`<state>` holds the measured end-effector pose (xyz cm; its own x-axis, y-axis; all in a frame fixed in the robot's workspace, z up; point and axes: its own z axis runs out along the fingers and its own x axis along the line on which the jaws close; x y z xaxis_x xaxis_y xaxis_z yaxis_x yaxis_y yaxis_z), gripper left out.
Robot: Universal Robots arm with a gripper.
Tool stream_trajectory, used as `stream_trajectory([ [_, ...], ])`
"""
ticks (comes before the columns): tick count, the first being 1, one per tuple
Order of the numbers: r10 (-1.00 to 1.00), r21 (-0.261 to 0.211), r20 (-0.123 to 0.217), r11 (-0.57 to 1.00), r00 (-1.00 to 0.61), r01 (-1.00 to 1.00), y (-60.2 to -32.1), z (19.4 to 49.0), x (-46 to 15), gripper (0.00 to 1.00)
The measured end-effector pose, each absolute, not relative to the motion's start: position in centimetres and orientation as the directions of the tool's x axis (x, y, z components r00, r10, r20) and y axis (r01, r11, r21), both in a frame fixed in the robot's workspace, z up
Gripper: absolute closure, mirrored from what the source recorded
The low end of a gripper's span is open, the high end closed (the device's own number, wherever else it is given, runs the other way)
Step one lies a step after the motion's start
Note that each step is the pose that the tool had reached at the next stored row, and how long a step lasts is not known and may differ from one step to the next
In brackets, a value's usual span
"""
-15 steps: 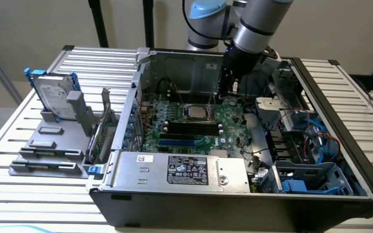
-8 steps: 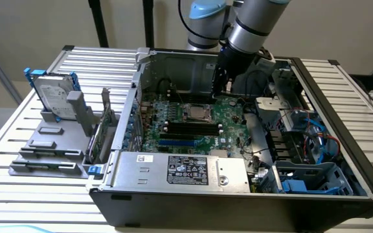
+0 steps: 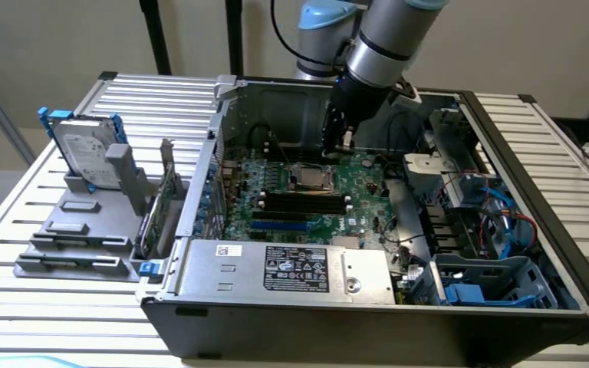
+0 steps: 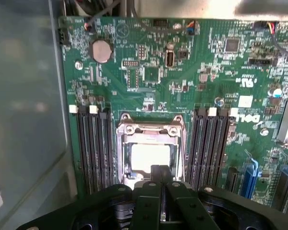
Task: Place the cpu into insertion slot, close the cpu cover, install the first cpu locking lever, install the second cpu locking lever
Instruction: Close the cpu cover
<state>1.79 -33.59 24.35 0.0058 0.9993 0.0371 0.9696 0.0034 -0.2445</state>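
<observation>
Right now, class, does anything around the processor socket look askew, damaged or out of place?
Nothing stands out. The thin silvery cpu cover lies flat on the green board, the pale square cpu straight in its window, the shut black gripper above.

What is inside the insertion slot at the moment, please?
The cpu lies in the insertion slot, its pale face showing through the cpu cover; the shut jaws cover one edge.

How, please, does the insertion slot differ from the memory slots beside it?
The insertion slot is square with a silvery rim; the memory slots are long, narrow and black. The insertion slot stands alone, pale-centred; the memory slots run in parallel rows. Both sit on the green board.
</observation>
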Motion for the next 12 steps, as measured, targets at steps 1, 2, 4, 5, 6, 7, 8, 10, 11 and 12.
stream_trajectory([
  [1,0.999,-0.246,0.037,0.003,0.006,0.969,-33.6,24.3,1.5,0.89],
  [2,0.999,-0.248,0.037,0.004,0.006,0.969,-33.6,24.2,1.0,0.89],
  [4,0.999,-0.249,0.037,0.003,0.006,0.968,-33.7,24.0,0.1,0.89],
  [5,0.999,-0.249,0.037,0.003,0.006,0.968,-33.7,23.8,-0.3,0.89],
  [6,0.999,-0.249,0.037,0.003,0.006,0.968,-33.7,23.7,-0.8,0.89],
  [7,0.999,-0.249,0.037,0.004,0.006,0.968,-33.7,23.5,-1.1,0.89],
  [8,0.999,-0.249,0.037,0.004,0.006,0.968,-33.7,23.3,-1.4,0.89],
  [10,0.999,-0.249,0.038,0.004,0.006,0.969,-33.7,23.0,-1.9,0.89],
  [11,0.999,-0.249,0.038,0.004,0.006,0.969,-33.7,22.8,-2.2,0.89],
  [12,0.999,-0.248,0.038,0.004,0.006,0.969,-33.7,22.6,-2.4,0.89],
])
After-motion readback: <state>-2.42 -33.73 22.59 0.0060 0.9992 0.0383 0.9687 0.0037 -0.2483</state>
